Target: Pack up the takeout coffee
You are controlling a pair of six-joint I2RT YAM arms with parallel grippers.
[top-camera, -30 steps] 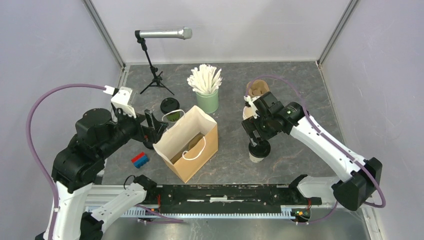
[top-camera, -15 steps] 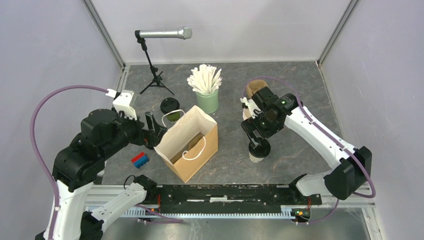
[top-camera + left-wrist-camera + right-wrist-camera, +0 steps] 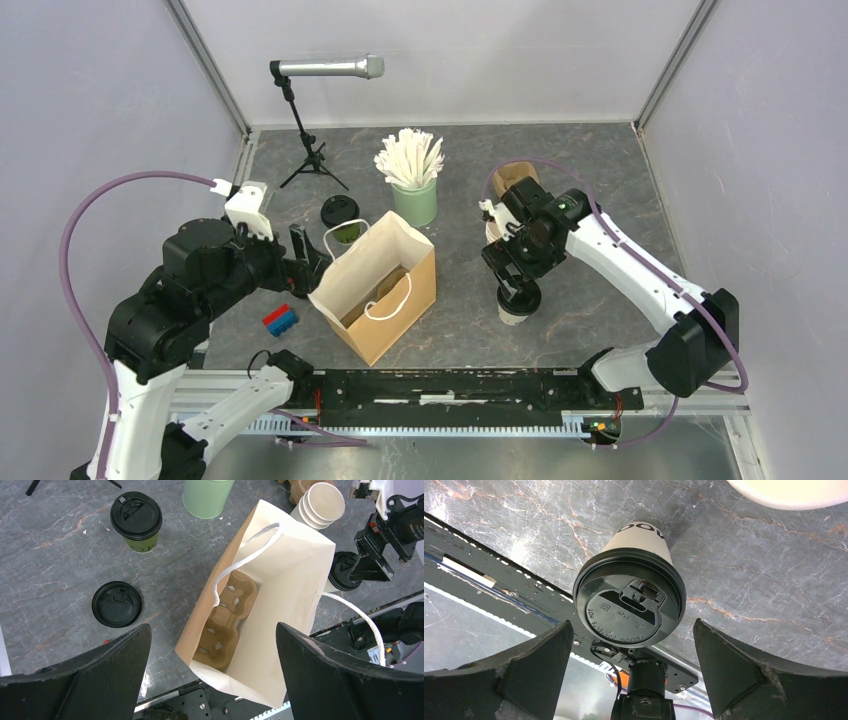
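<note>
The white cup with dark print and a black lid (image 3: 518, 300) stands right of the paper bag (image 3: 375, 290). My right gripper (image 3: 512, 272) hangs just above it, open. In the right wrist view its fingers flank the lid (image 3: 630, 607) without touching it, the gripper (image 3: 632, 625) centred over it. The olive-green cup with a black lid (image 3: 341, 215) stands behind the bag's left corner and also shows in the left wrist view (image 3: 136, 522). My left gripper (image 3: 308, 250) is open and empty left of the bag, looking down into the bag (image 3: 295, 585).
A brown cup carrier (image 3: 227, 625) lies inside the bag. A loose black lid (image 3: 116, 604) lies left of the bag. The mint-green cup of white sticks (image 3: 413, 200), stacked cream cups (image 3: 320, 502), a microphone stand (image 3: 312, 150) and red and blue blocks (image 3: 280, 319) are around.
My right arm has shifted a little to the left and its elbow has drawn in, the gripper staying over the white cup. The left arm and the cups have hardly moved.
</note>
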